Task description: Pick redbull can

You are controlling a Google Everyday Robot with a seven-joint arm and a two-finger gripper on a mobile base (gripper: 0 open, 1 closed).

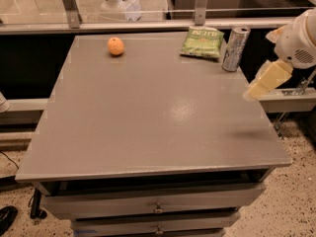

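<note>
The redbull can [234, 49], a tall slim silver can with blue markings, stands upright at the far right of the grey table top [148, 107], just right of a green snack bag [202, 41]. My gripper [253, 92], pale yellow, hangs from the white arm [298, 38] at the table's right edge. It is to the right of the can and nearer the camera, apart from it and holding nothing.
An orange [116, 46] lies at the far left of the table. A glass barrier with metal posts [200, 4] runs behind the table. Drawers [158, 205] sit under the table's front edge. Speckled floor lies on the right.
</note>
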